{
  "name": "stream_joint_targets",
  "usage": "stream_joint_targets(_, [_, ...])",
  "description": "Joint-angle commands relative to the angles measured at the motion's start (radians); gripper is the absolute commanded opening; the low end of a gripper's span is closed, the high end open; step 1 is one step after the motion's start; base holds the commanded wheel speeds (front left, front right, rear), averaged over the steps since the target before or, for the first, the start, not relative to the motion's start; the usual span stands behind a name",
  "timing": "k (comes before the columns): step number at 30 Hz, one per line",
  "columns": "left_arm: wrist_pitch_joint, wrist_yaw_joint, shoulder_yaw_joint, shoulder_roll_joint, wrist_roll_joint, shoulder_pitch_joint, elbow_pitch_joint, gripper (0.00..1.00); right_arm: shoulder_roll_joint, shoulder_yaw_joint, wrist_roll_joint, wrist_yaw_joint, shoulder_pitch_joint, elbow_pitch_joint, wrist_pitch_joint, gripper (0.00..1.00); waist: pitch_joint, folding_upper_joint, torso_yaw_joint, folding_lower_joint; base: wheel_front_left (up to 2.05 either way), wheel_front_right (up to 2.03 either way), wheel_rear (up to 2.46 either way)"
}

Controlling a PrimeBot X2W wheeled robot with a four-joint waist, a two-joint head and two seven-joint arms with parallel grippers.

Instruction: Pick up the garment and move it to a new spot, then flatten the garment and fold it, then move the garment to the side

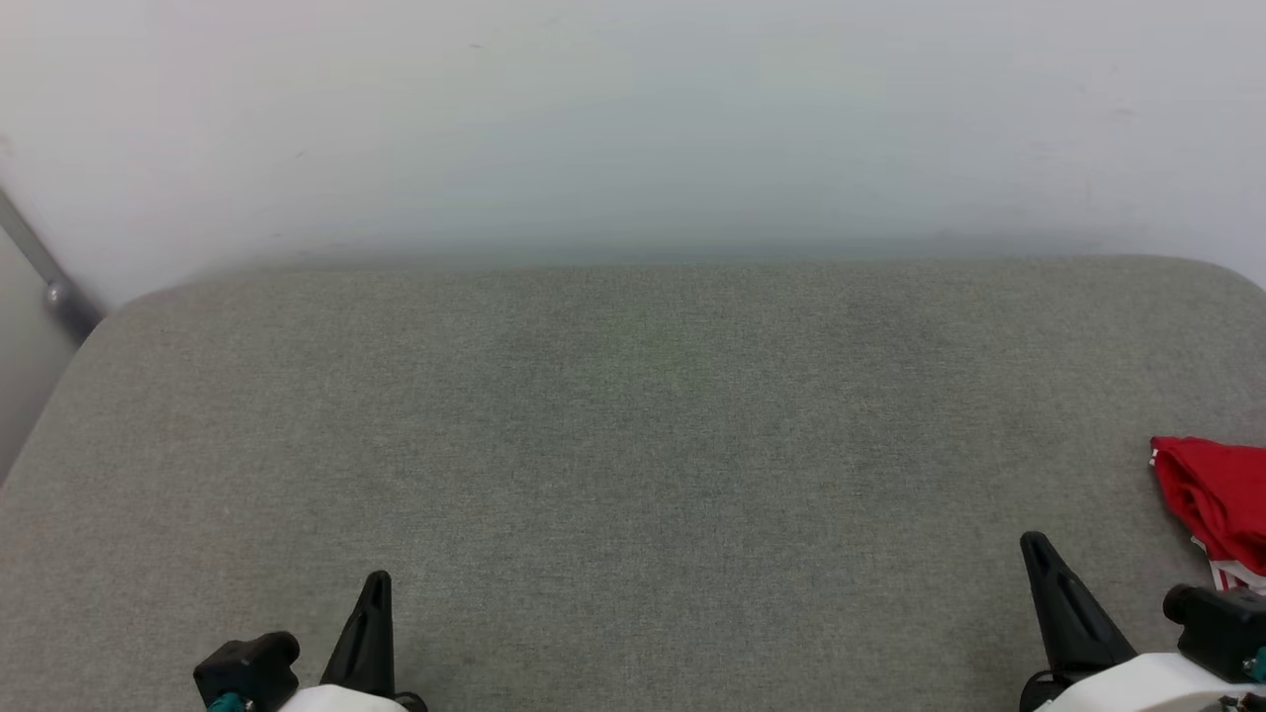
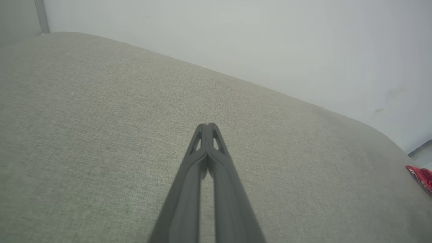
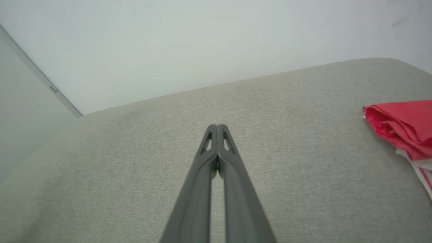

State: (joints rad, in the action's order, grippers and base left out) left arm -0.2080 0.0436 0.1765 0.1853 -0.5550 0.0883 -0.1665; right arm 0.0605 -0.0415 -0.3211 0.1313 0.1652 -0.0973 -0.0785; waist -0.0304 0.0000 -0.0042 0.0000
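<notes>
Inspection ran from the near edge outward. The left end effector stood at the near-left of the grey upholstered surface, its two dark fingers pressed together tip to tip and holding nothing. The right end effector stood at the near-right, fingers likewise pressed together and empty. Both pointed toward the far edge and hung above bare fabric.

The garment lay bunched by the right edge, beyond and to the right of the right end effector and apart from it. It showed as crumpled red cloth, with red-and-white striped trim at its near side. No print could be made out.

At the far edge the surface's corners were rounded. A plain pale wall rose behind it, and a grey metal bar ran slantwise at the far-left corner.
</notes>
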Motion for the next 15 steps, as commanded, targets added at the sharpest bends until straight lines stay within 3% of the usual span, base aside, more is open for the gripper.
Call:
stream_joint_targets(1, [0.009,-0.011,-0.016,0.001,-0.036,-0.034,0.01,0.0,0.008,0.0,-0.048,0.0,-0.034,-0.003,0.006,0.0,0.0,0.0,0.0,0.0,0.0,0.0,0.0])
stream_joint_targets(15, [0.071,-0.045,-0.071,-0.025,-0.248,-0.07,-0.008,0.0,0.016,-0.001,-0.316,0.0,-0.085,0.067,0.01,0.0,0.005,0.0,0.001,0.0,0.0,0.0,0.0])
